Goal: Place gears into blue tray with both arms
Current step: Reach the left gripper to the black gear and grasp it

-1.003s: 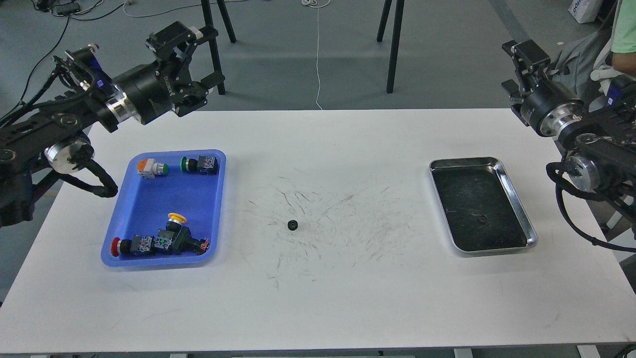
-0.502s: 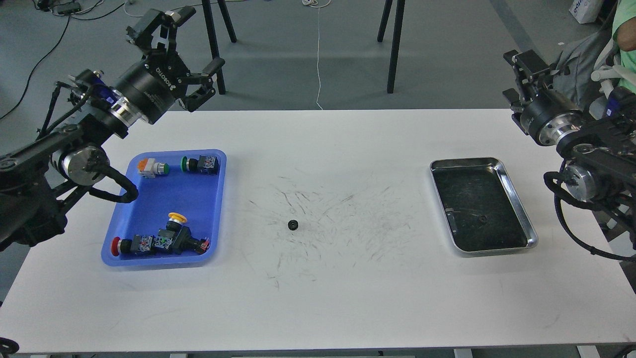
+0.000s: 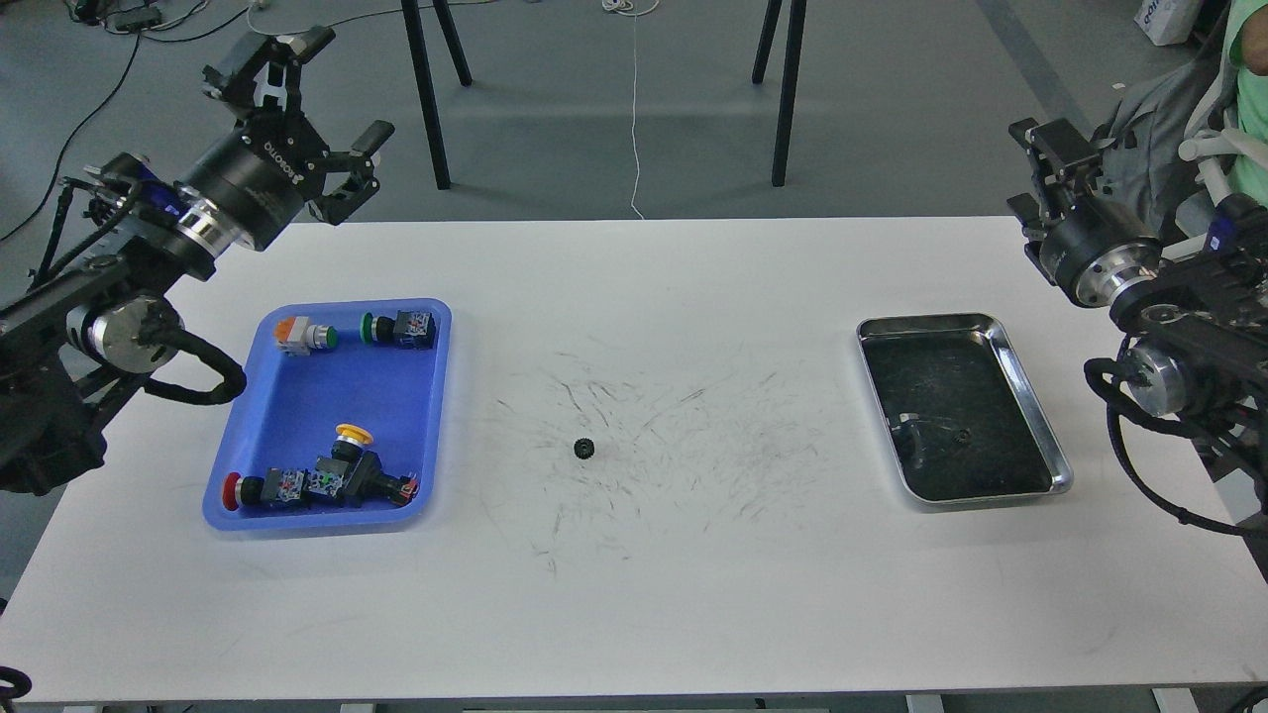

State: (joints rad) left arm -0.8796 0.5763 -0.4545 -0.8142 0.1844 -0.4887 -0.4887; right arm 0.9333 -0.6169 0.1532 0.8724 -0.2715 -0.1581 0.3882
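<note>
One gear [image 3: 584, 449], a tiny black toothed wheel, lies on the scuffed middle of the white table. A second gear [image 3: 959, 435] lies inside the steel tray [image 3: 926, 320] at the right. The blue tray [image 3: 297, 406] sits at the left and holds several coloured push-button switches. My left gripper [image 3: 342, 89] hangs open above the table's far left corner, well behind the blue tray, with nothing between its fingers. Beyond the table's far right corner my right gripper [image 3: 1030, 168] stands open and empty, behind the steel tray.
The push-button switches [image 3: 317, 485] crowd the blue tray's near end, and two more [image 3: 396, 327] lie at its far end. Black stand legs [image 3: 783, 99] rise behind the table. A seated person [image 3: 1248, 59] is at the far right.
My left gripper has shifted slightly to the left, staying level, turning as it went. The right gripper has shifted slightly lower. Gears and trays have not moved.
</note>
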